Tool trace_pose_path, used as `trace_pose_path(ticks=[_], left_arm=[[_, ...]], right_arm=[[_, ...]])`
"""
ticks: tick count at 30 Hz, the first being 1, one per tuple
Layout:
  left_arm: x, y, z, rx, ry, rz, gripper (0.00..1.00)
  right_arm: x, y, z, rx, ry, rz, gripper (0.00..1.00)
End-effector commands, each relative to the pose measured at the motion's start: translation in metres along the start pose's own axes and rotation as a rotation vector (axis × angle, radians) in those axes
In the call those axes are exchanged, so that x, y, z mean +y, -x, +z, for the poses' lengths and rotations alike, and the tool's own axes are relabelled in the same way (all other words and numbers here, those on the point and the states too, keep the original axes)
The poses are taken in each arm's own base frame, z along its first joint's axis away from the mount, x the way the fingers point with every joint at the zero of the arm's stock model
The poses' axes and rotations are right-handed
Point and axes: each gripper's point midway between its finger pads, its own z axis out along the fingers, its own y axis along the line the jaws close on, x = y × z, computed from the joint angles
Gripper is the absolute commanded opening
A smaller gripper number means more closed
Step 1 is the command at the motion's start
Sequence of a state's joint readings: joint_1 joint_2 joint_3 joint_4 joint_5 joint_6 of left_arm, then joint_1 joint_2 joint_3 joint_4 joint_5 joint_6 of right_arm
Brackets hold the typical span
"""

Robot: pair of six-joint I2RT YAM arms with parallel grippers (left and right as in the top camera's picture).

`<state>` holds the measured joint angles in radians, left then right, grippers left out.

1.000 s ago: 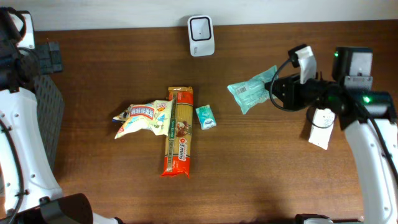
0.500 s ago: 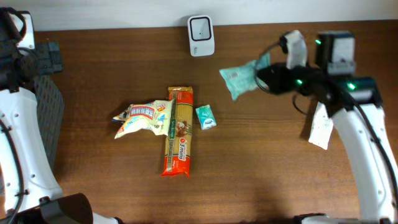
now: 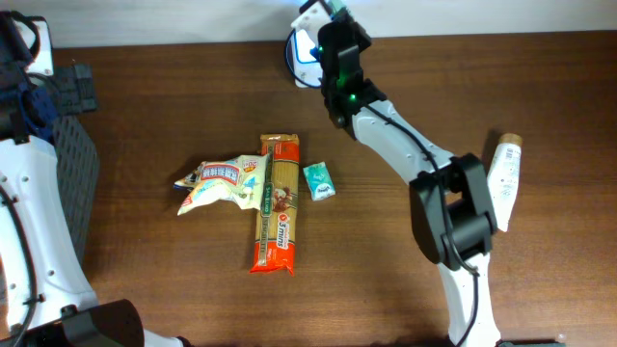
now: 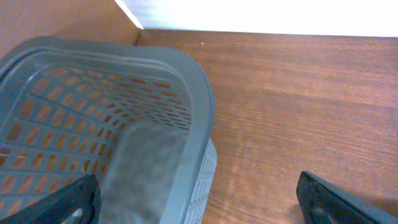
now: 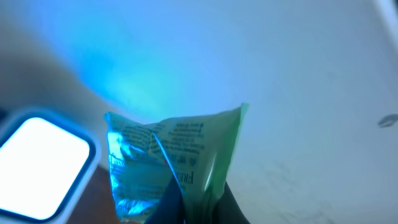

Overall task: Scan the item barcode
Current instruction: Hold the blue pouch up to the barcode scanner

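- Your right gripper (image 5: 193,202) is clamped tight on the green printed plastic packet (image 5: 174,158). The fingers pinch its lower edge and the packet stands up beyond the fingertips.
- The packet is off the table, washed in blue light, with its printed face towards the wrist camera. I can't tell whether a barcode shows on that face.
- The white rounded-square barcode scanner (image 5: 43,165) sits just left of the packet and lower, its face glowing. In the overhead view the right gripper (image 3: 333,29) is directly over the scanner (image 3: 307,60), covering most of it, at the far edge of the brown wooden table (image 3: 463,96).
- Back towards the right arm's base, on the table:
  - a small teal sachet (image 3: 319,180), nearest
  - a long orange-red spaghetti pack (image 3: 276,202), just beyond the sachet
  - a yellow-and-white snack bag (image 3: 220,183), touching the spaghetti pack on its far side
- A white bottle-shaped pack with a tan cap (image 3: 504,178) lies well off to the other side of the arm.
- Your left gripper (image 4: 199,205) is spread fully wide and holds nothing. It hangs above the rim of the grey perforated plastic basket (image 4: 186,74), well apart from everything else.
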<state>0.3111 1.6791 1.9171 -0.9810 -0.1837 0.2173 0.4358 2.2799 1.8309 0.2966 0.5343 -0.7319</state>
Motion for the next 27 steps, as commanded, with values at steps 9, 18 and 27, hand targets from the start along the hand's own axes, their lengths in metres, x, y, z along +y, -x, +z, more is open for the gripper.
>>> trace_pose_path(ticks=[9,18,27], left_arm=[[0.004,0.005,-0.008,-0.022,0.005,0.002,0.99],[0.004,0.005,-0.008,-0.022,0.005,0.002,0.99],[0.004,0.005,-0.008,-0.022,0.005,0.002,0.99]], right_arm=[[0.042,0.007,0.017,-0.150,-0.002,-0.191,0.04],[0.049,0.014,0.014,-0.179,0.017,-0.239,0.04],[0.030,0.061,-0.022,-0.184,-0.052,-0.095,0.04]])
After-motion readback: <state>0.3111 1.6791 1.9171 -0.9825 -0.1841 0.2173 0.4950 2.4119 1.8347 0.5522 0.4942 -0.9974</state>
